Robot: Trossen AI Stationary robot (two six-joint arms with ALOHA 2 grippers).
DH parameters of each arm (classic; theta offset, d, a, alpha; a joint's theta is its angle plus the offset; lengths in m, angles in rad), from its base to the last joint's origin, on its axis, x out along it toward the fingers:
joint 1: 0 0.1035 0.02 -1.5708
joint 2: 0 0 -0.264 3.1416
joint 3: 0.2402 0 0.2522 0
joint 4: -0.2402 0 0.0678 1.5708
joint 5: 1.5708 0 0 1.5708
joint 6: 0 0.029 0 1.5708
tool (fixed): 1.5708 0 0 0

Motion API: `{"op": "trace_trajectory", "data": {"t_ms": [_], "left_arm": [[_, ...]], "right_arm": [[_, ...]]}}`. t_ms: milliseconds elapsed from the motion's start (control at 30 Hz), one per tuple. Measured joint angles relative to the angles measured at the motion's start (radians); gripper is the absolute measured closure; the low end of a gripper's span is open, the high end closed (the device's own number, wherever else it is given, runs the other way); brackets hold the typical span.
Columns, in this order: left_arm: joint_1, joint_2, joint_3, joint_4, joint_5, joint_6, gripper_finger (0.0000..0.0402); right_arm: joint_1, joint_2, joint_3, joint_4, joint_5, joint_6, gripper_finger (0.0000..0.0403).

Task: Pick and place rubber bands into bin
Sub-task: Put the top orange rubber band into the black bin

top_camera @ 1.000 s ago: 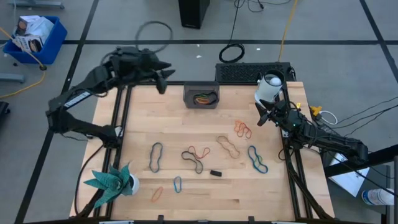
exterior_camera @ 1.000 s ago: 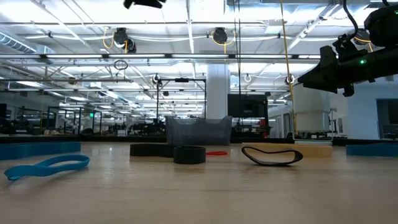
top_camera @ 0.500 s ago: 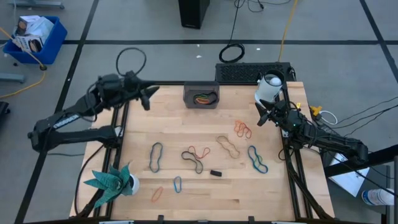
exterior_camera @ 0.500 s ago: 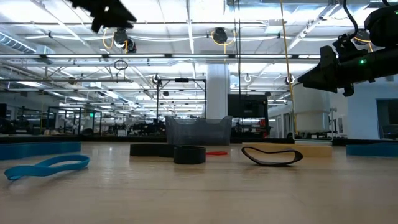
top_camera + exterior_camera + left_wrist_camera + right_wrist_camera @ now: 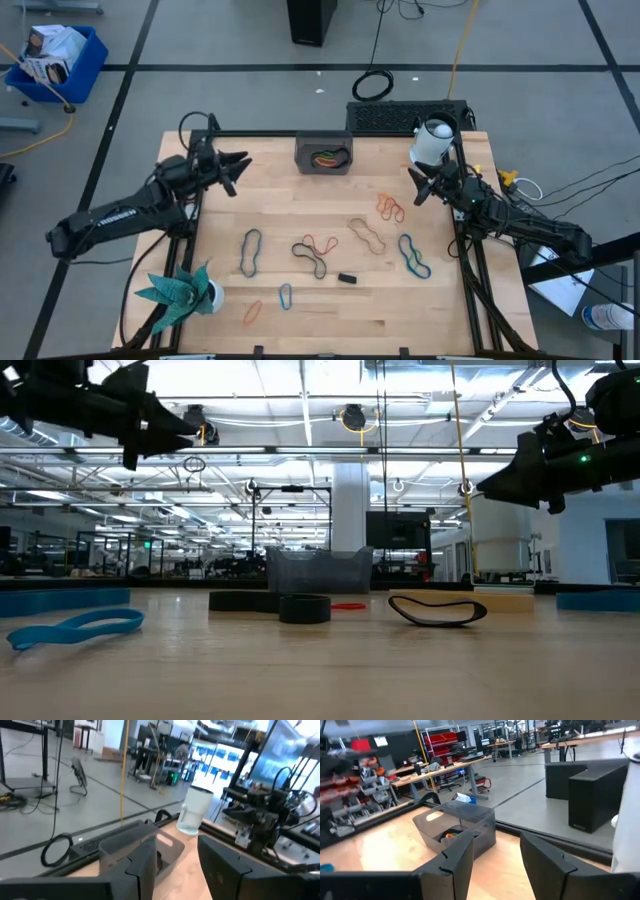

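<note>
Reaching in from the worktop's [image 5: 300, 330] left edge, the left claw [image 5: 238, 166] hangs raised, part open and empty — the right claw [image 5: 416, 186] likewise at the right edge. Eight rubber bands [image 5: 250, 251] lie loose mid-worktop, well clear of both. Beyond, one bin [image 5: 324, 153] sits between the claws, holding more.

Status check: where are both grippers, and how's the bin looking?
Left gripper open, empty, at the table's left edge. Right gripper open, empty, parked at the right edge. Bin holds some bands; rubber bands left on the table. Nothing blocking.
</note>
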Motion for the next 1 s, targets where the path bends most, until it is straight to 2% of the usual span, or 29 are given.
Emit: {"op": "trace_trajectory", "data": {"t_ms": [167, 300, 567, 633, 800, 1000], "left_arm": [[0.001, -0.044, -0.049, -0.003, -0.008, -0.001, 0.0252], [0.001, -0.044, -0.052, -0.003, -0.010, -0.001, 0.0252], [0.001, -0.044, -0.052, -0.004, -0.011, -0.001, 0.0252], [0.001, -0.043, -0.052, -0.004, -0.011, -0.001, 0.0252], [0.001, -0.043, -0.052, -0.005, -0.011, -0.002, 0.0252], [0.001, -0.043, -0.052, -0.011, -0.011, -0.002, 0.0252]], "right_arm": [[0.001, 0.014, 0.061, -0.010, -0.117, -0.169, 0.0248], [0.001, 0.091, 0.203, -0.073, -0.114, -0.248, 0.0248], [0.002, 0.438, 0.507, -0.358, -0.123, -0.273, 0.0248], [0.002, 0.538, 0.559, -0.412, -0.167, -0.272, 0.0248], [0.002, 0.731, 0.600, -0.425, -0.293, -0.276, 0.0248], [0.002, 0.897, 0.599, -0.415, -0.296, -0.278, 0.0248]]}}
